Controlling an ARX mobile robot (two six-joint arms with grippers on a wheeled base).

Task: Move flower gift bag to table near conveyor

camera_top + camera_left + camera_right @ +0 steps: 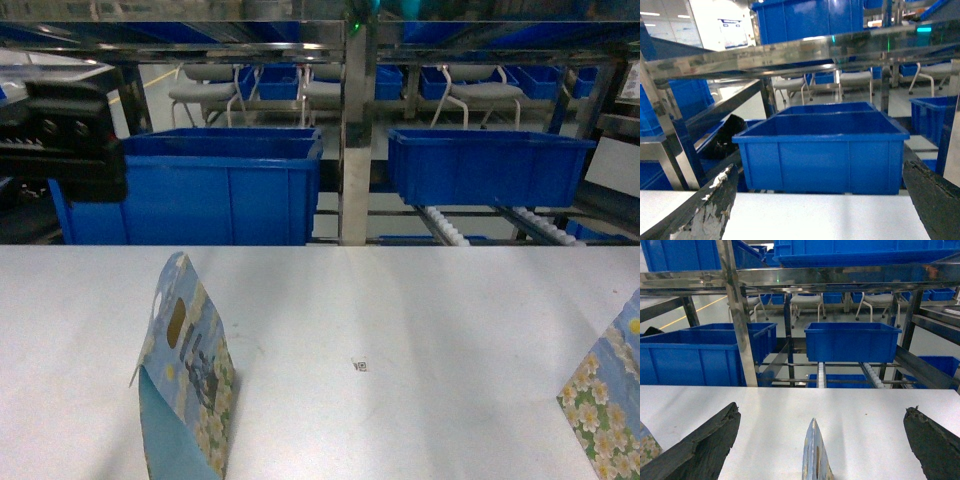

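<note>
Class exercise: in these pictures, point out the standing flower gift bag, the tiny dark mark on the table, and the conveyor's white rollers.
flower gift bag (190, 385): head view, on its printed front face below the handle hole.
tiny dark mark (361, 366): head view, on the mark itself, mid-table.
white rollers (443, 226): head view, on the roller track below the right crate.

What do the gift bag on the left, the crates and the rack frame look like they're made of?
The gift bag looks like thin printed paper: sharp folds, a cut-out handle hole, a slightly glossy print. The crates look like moulded plastic: uniform blue, ribbed walls, soft sheen. The rack frame looks like polished steel, since it mirrors the lights and the crates.
</note>
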